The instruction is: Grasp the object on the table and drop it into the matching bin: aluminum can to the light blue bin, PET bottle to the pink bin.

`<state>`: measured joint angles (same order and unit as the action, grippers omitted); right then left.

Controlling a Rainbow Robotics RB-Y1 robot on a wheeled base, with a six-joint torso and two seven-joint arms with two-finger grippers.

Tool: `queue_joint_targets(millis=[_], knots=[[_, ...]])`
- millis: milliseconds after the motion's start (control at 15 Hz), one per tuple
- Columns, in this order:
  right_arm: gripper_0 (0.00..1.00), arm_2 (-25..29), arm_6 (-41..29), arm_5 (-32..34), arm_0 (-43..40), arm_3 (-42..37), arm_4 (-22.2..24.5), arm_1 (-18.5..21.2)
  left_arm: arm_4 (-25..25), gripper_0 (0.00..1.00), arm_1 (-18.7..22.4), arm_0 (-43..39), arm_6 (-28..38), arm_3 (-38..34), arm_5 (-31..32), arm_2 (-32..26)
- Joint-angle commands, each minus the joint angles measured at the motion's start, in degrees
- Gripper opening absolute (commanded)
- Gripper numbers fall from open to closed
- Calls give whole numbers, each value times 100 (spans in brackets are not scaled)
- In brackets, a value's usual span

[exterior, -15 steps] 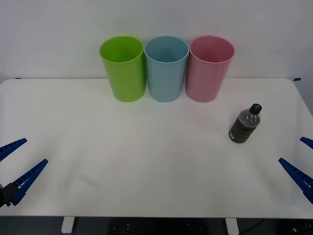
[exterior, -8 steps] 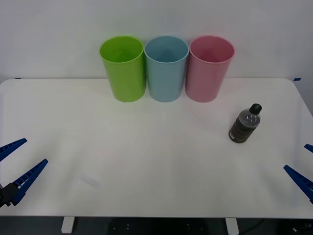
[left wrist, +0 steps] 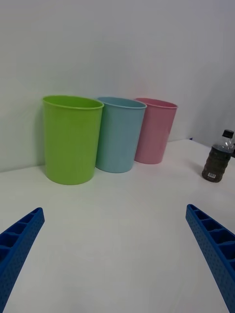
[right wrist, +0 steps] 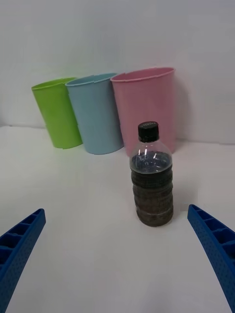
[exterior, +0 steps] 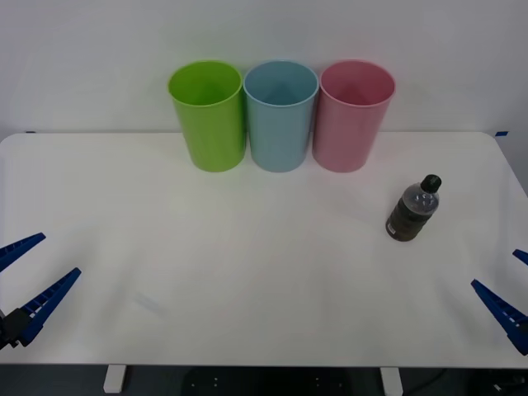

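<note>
The PET bottle (exterior: 412, 210), small and clear with dark brown liquid and a black cap, stands upright on the right side of the white table (exterior: 247, 247). At the back stand the light blue bin (exterior: 280, 124) and, to its right, the pink bin (exterior: 353, 124). My right gripper (exterior: 495, 268) is open near the table's front right corner, well short of the bottle. In the right wrist view the bottle (right wrist: 152, 181) stands ahead of the open right gripper (right wrist: 116, 210), with the pink bin (right wrist: 147, 107) behind it. My left gripper (exterior: 60, 254) is open at the front left.
A lime green bin (exterior: 210, 124) stands left of the light blue one, the three in a row touching at the back edge by the wall. The left wrist view shows the same row and the bottle (left wrist: 218, 164) far off.
My right gripper has drawn back slightly toward the table's front edge. The bottle, the bins and the left arm have not moved.
</note>
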<state>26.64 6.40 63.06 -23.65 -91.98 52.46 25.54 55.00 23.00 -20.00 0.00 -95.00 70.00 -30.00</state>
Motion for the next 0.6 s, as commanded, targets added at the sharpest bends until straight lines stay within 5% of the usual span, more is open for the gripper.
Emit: queue_joint_targets(millis=[67, 600], knots=[[100, -238, 660, -523, -25, 127, -175, -5, 0, 100, 0, 0, 0, 0, 0, 0], [100, -950, 1487, -1666, -8, 224, -781, -67, 0, 100, 0, 0, 0, 0, 0, 0]])
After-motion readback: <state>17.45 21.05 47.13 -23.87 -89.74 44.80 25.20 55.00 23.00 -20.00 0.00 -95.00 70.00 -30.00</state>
